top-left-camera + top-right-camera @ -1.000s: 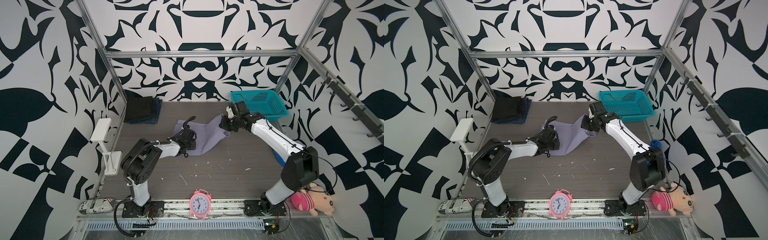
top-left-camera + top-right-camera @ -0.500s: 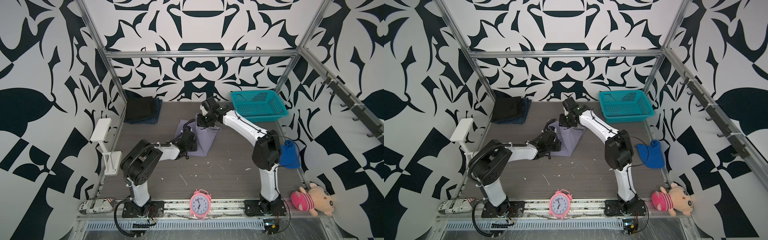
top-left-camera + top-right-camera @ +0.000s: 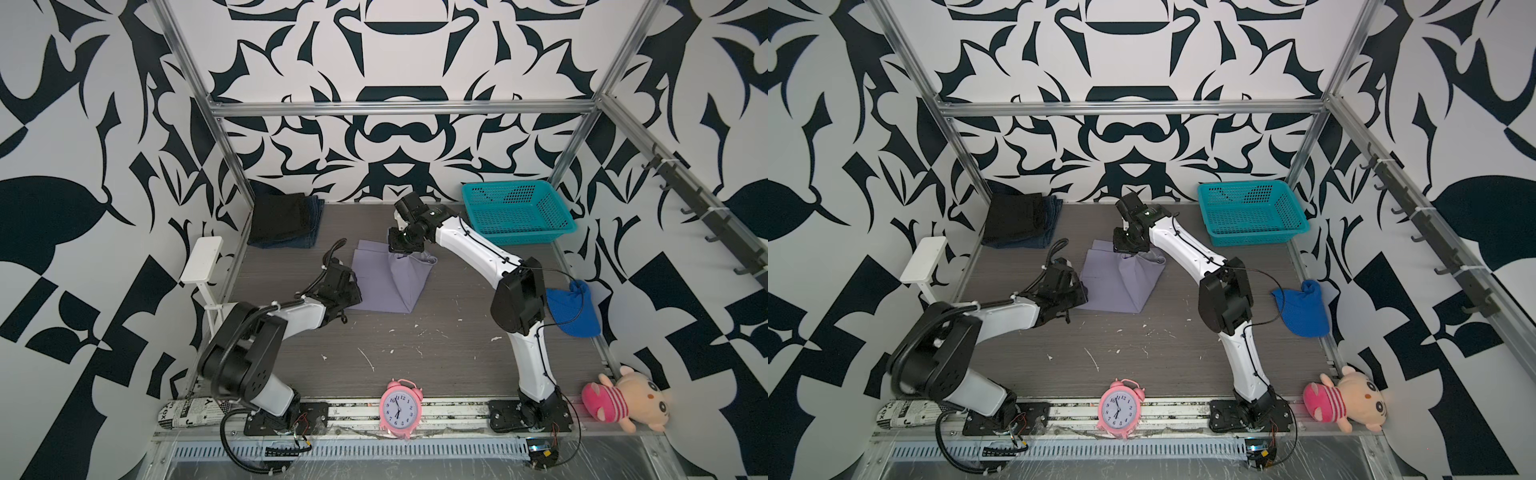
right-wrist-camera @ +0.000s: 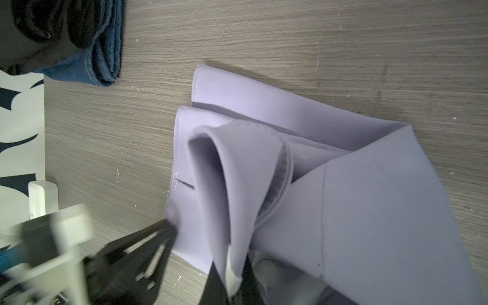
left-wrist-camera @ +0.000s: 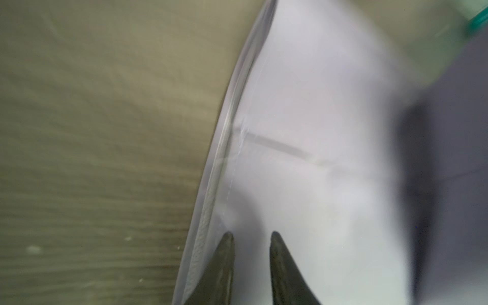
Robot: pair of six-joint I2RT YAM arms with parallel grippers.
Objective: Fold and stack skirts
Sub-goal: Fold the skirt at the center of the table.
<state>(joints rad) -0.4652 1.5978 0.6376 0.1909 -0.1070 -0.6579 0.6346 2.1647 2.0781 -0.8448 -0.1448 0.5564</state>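
Midway through the job, the right claw (image 3: 400, 251) is clenched on a raised fold of the plain light lavender cloth skirt (image 3: 386, 286), which lies partly folded at the centre of the frame on the grey wood-grain worktop (image 3: 436, 357). The left claw (image 3: 355, 291) is drawing back leftward at the skirt's left edge, fingers a little apart; whether they pinch it cannot be told. Toward the upper left, the folded plain black skirt (image 3: 276, 216) sits on the folded dark blue denim skirt (image 3: 315, 212). Pulled across without that edge pinned, the smooth layers would likely slide, leaving a crooked fold; a thin pinch might also slip free.
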